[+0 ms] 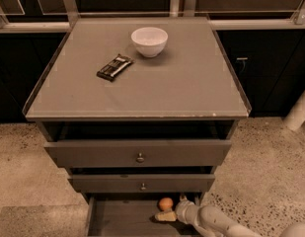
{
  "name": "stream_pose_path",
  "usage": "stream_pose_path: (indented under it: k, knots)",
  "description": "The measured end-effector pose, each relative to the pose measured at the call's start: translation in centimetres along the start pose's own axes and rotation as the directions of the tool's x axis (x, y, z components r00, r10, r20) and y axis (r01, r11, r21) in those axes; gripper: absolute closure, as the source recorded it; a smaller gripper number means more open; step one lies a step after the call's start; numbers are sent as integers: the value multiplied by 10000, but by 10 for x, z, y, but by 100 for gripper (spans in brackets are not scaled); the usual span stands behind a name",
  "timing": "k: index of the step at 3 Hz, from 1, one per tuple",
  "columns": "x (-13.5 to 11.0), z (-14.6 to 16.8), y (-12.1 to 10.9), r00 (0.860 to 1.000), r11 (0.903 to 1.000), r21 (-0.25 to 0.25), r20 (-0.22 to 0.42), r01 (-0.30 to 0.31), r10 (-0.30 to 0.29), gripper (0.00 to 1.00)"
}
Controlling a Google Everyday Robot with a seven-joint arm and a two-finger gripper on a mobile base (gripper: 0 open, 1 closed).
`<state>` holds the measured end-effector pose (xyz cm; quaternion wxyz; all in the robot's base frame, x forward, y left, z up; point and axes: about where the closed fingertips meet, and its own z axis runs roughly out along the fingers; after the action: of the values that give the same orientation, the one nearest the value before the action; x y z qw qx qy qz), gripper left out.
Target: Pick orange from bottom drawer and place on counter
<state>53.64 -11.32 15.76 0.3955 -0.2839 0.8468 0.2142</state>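
Observation:
The orange (166,203) lies at the back of the open bottom drawer (122,221), just under the middle drawer's front. My gripper (171,208) reaches into that drawer from the lower right. It is open, with one pale finger (164,216) just in front of the orange and the other beside its right side. The orange rests on the drawer floor and is not gripped. The counter (191,88) is the flat grey cabinet top above.
A white bowl (149,41) and a dark snack bar (114,66) lie on the counter's back half. Two wider drawers with knobs (140,157) stick out slightly above the bottom drawer. Speckled floor surrounds the cabinet, with a white post (299,110) at right.

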Motion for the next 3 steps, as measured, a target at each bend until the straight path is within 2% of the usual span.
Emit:
stream_pose_path:
  k: [2,3]
  knots:
    - [9,24,5,10000,9995,326,-26,1,0,0]
    - [9,24,5,10000,9995,327,-28,-4,5,18]
